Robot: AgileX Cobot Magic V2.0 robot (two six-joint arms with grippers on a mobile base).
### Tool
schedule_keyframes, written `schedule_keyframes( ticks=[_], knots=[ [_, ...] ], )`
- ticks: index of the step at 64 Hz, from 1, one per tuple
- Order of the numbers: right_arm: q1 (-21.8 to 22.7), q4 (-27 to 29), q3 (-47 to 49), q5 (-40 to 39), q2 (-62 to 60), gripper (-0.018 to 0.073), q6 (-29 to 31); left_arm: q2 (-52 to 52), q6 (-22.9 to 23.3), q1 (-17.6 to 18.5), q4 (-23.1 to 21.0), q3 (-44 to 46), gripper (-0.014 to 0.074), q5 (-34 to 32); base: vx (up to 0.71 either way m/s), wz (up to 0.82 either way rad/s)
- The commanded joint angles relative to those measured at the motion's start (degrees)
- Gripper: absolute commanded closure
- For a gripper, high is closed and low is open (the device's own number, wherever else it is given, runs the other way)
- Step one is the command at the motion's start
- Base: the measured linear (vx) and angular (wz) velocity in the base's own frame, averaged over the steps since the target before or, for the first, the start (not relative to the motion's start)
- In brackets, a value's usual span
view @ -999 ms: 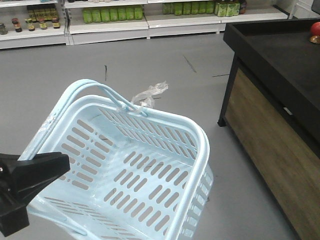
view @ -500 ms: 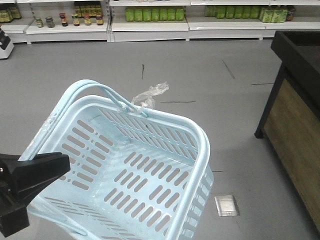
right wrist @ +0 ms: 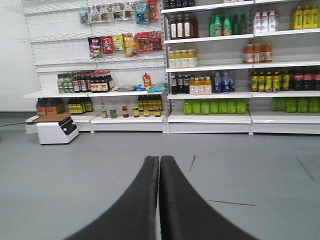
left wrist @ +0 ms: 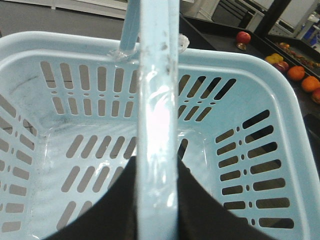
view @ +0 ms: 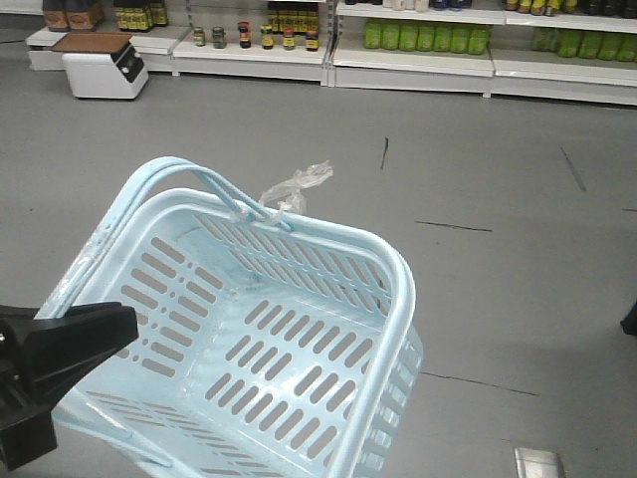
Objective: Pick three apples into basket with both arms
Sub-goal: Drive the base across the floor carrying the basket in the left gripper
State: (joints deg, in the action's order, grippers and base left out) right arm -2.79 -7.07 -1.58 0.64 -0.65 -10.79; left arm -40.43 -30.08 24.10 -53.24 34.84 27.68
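Though the left gripper (left wrist: pixel 157 161) shows only as two black fingers cut off by the lower edge of its wrist view, they sit one on each side of a handle (left wrist: pixel 157 100) of the basket (view: pixel 406 309) and pinch it, and the basket hangs tilted below and ahead of that gripper. From the front the same gripper is a dark wedge at the basket's near left rim, its tips hidden. Beyond the basket's far right corner, well apart from the left gripper, a black tabletop (left wrist: pixel 220 35) carries small, partly cropped fruit. One red apple (left wrist: pixel 243 37) stands alone, a second apple (left wrist: pixel 283 65), reddish, touches a yellow fruit (left wrist: pixel 273 58), and two oranges (left wrist: pixel 296 73) lie further right; whether a third apple is there I cannot tell. The right gripper (right wrist: pixel 159 159) reaches out level over the grey floor (right wrist: pixel 75 165), its two fingers pressed together and holding nothing, with stocked shelves (right wrist: pixel 210 65) well ahead of it
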Motion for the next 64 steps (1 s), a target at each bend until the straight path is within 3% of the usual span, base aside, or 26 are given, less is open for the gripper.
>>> schedule_keyframes(
  ticks=[1, 28, 64],
  knots=[
    [-0.1, -0.4, -0.4, -4.2, -0.7, 0.0564, 0.3, 0.3, 0.0, 0.3, -2.6, 1.7, 0.0603, -3.1, 0.17, 0.35],
    [-0.1, -0.4, -0.4, -4.2, -0.7, 0.0564, 0.3, 0.3, 0.0, 0.3, -2.6, 1.7, 0.0603, -3.1, 0.18, 0.18],
    [-0.1, -0.4, -0.4, -4.2, -0.7, 0.0564, 0.3, 0.3, 0.0, 0.3, -2.6, 1.7, 0.0603, -3.1, 0.23, -0.09]
  ],
)
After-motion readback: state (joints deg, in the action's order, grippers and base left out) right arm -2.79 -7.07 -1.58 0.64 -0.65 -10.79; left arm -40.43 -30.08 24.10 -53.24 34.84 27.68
